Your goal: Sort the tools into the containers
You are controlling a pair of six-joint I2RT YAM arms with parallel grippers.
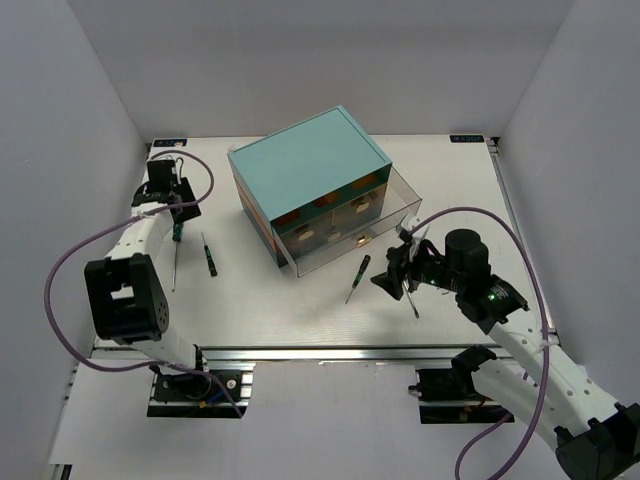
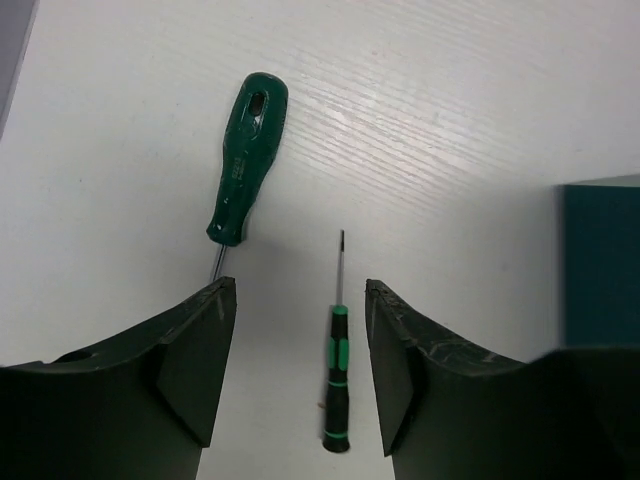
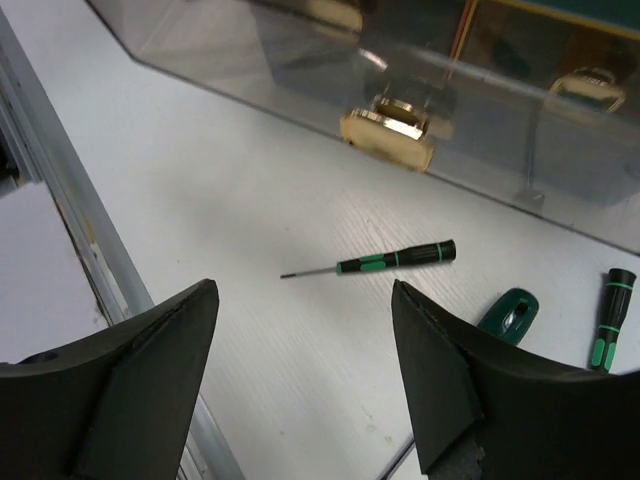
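The chest has a teal top, and a clear drawer is pulled out at its front right. My left gripper is open over a large green-handled screwdriver and a small black-green screwdriver, which lies between its fingers below. My right gripper is open and empty. Ahead of it lies a small screwdriver, which also shows in the top view. A green handle and another small screwdriver lie by its right finger. No wrench is in view.
The clear drawer wall with a gold knob stands close in front of my right gripper. The metal rail runs along the table's near edge. White walls enclose the table on three sides.
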